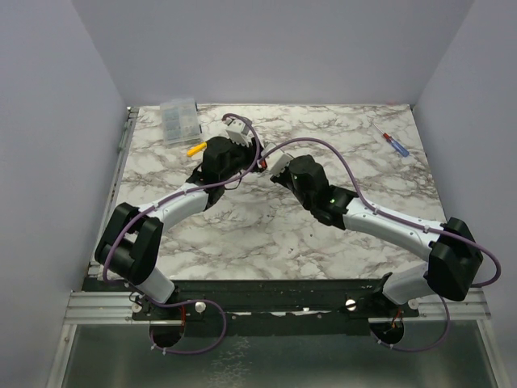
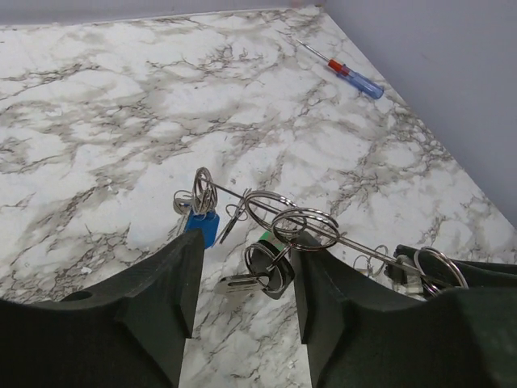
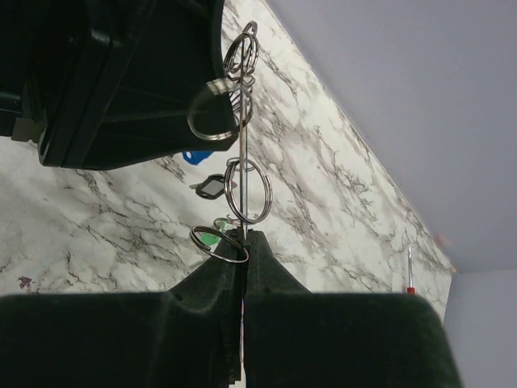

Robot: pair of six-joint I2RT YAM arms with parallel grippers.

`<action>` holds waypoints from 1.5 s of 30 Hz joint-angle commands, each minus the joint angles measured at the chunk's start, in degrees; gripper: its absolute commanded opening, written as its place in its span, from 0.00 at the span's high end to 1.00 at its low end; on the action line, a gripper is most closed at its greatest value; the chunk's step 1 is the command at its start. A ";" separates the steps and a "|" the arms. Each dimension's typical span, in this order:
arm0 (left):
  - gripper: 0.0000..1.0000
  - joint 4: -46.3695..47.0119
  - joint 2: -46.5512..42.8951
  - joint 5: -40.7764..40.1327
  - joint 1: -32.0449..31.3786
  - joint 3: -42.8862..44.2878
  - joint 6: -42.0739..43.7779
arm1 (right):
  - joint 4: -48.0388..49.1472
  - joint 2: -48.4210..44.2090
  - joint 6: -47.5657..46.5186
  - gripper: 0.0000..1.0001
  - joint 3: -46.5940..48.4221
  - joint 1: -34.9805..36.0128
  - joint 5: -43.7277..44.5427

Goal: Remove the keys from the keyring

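So, the keyring [image 2: 355, 245] is held up over mid-table between the two wrists. It reads as a thin straight wire strung with small split rings, and its round shape can't be made out. In the left wrist view its long axis runs from upper left, by the blue key [image 2: 202, 228], down-right into the right gripper [image 3: 244, 237], whose fingers are pressed together on the wire's end. In the right wrist view the wire points straight up from those fingertips toward the left gripper [image 2: 249, 250]. That gripper's fingers stand apart, straddling the keys [image 2: 269, 273]: a black head and a bit of green show. Its right finger is just at one ring, contact unclear. In the top view the grippers cover ring and keys, leaving only a red speck [image 1: 262, 164] between them. The keys hang clear of the table [image 2: 121, 121]. The screwdriver [image 2: 351, 71] lies far right. A yellow handle [image 1: 196, 149] is half hidden behind the left arm, near a clear box [image 1: 179, 121].
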 commanded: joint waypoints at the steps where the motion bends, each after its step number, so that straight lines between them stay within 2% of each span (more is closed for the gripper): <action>1: 0.49 3.45 -0.52 3.69 0.12 0.15 -0.74 | 2.05 -0.28 1.04 0.99 0.92 0.50 1.41; 3: 0.58 3.45 -0.61 3.53 0.14 0.14 -0.36 | 1.84 -0.42 1.26 0.99 0.95 0.50 1.36; 9: 0.98 3.01 -1.46 4.22 0.58 -0.14 1.00 | 0.74 -1.18 2.16 0.99 0.46 0.40 0.57; 10: 1.00 2.12 -1.58 4.29 0.72 0.00 1.53 | -0.04 -1.32 2.73 0.99 0.51 0.28 0.08; 13: 1.00 -2.13 -2.19 5.57 1.14 0.73 4.41 | -2.13 -1.76 4.87 0.99 0.61 -1.30 -1.68; 20: 1.00 -21.96 -3.83 9.39 1.28 4.85 17.01 | -3.70 -4.92 9.45 0.99 -3.30 -4.41 -9.84; 26: 1.00 -30.74 -2.77 10.85 1.25 6.88 25.04 | -4.32 -6.31 10.05 0.99 -8.68 -4.51 -15.61; 30: 1.00 -33.00 -2.33 11.73 1.23 6.82 28.33 | -0.57 -8.01 9.85 0.99 -13.34 -4.54 -19.32; 31: 1.00 -33.55 -2.30 11.81 1.28 6.62 29.30 | -0.28 -8.75 9.75 0.94 -14.51 -4.55 -21.53; 36: 1.00 -37.11 -2.19 11.74 1.29 6.67 34.94 | -2.57 -10.91 9.76 0.54 -16.96 -4.60 -29.09; 38: 1.00 -39.42 -2.42 11.35 1.28 7.22 37.63 | -4.51 -11.78 9.73 0.42 -16.82 -4.80 -32.00; 42: 1.00 -46.04 -3.18 11.82 1.13 8.96 44.86 | -9.26 -13.18 11.76 0.29 -14.36 -7.25 -39.28; 45: 1.00 -53.75 -3.56 10.55 0.78 11.43 54.15 | -12.76 -13.84 13.29 0.26 -11.37 -10.57 -45.71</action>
